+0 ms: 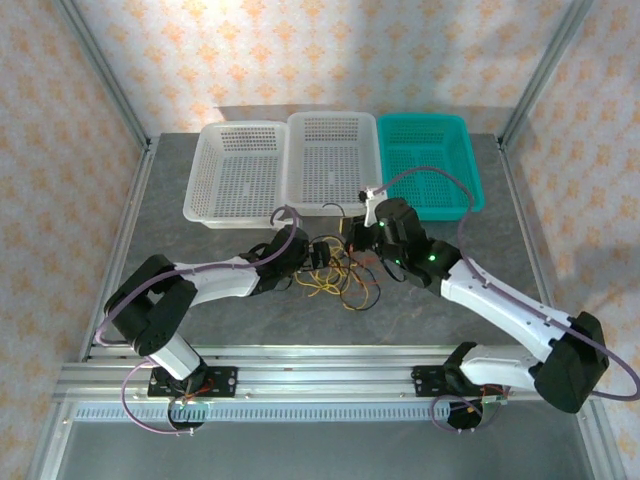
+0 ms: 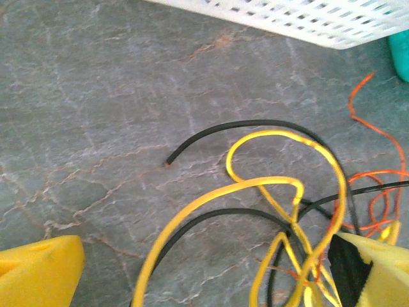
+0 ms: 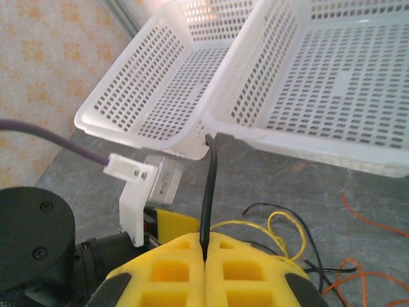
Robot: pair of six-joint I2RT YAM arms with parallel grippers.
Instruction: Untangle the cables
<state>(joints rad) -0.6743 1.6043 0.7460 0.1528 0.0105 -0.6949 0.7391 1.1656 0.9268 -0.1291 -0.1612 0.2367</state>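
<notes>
1. The cables (image 1: 340, 272) lie in a loose tangle on the grey marbled table (image 1: 200, 240). They sit in front of the baskets, between the two arms' wrists.
2. In the left wrist view, a yellow cable (image 2: 281, 135) curls in overlapping loops. Black strands (image 2: 255, 123) arc over and under it, one cut end resting on bare tabletop. A thin orange-red cable (image 2: 383, 137) trails off to the right.
3. The right gripper (image 3: 206, 246) is clenched on a black cable (image 3: 208, 185). Its yellow foam pads (image 3: 172, 268) are pressed together, and the wire rises straight up from the seam.
4. The left gripper (image 2: 204, 281) hangs low over the tangle with its jaws released and spread wide. Yellow loops and a black strand run between its two yellow fingers (image 2: 38, 272).
5. Three baskets stand side by side along the far edge of the table. Two are white perforated baskets (image 1: 200, 185) (image 1: 333, 118) and one is a teal basket (image 1: 425, 119) on the right.
6. The arms reach inward from bases bolted to the near rail, and peach-patterned walls enclose the table.
</notes>
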